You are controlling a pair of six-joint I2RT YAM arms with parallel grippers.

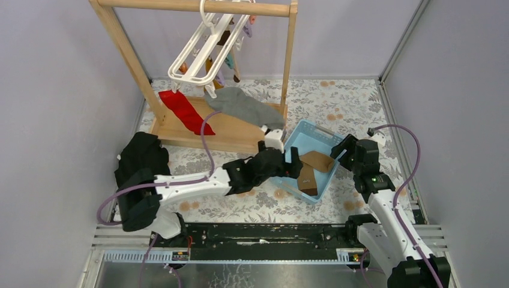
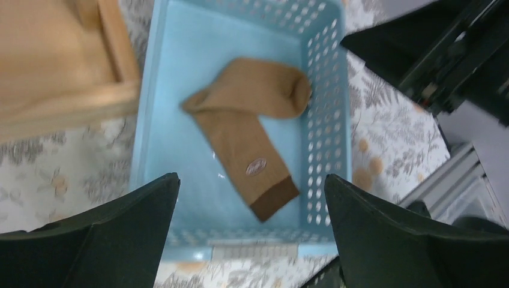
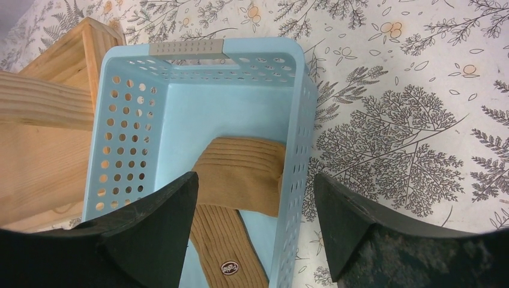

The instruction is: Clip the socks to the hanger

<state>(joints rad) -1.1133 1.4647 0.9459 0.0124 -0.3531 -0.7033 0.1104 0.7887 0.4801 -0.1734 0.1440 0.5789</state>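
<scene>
We are at pick-up: our left claw and right claw hang wide and empty over the basket; next we should pinch the sock inside it.

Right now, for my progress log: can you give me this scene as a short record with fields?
sock: one brown one, folded over itself inside the blue basket
hanger: hooked on the rail of the wooden stand, tilted
left claw: open, empty, over the basket
right claw: open, empty, over the basket
progress: sock not yet clipped
</scene>
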